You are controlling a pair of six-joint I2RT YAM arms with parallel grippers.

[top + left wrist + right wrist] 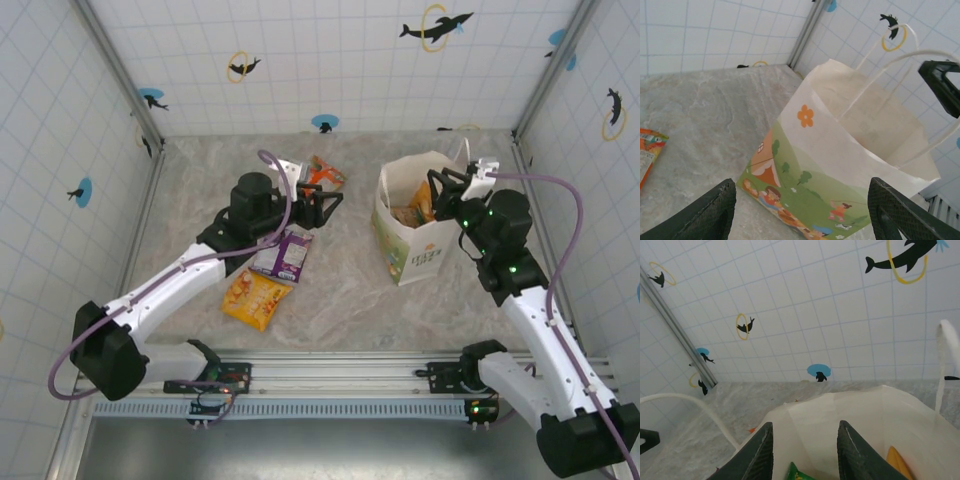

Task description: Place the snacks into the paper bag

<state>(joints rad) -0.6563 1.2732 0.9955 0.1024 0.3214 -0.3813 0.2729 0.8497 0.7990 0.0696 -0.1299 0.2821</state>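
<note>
Noted right gripper [805, 427], fingers parted, empty, above the paper bag [415, 255] mouth, left gripper [330, 205] spread empty left of it; recommended rising straight, clear of handles [890, 59].

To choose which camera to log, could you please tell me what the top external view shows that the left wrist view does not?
Top external adds: the purple packet and yellow-orange packet lying on the table, and snacks inside the paper bag. Left wrist adds: the cartoon countryside scene and orange flower printed on the bag's side. Shared: the bag, the orange packet, the open left claw aimed at the bag, and the right claw at its mouth.
</note>
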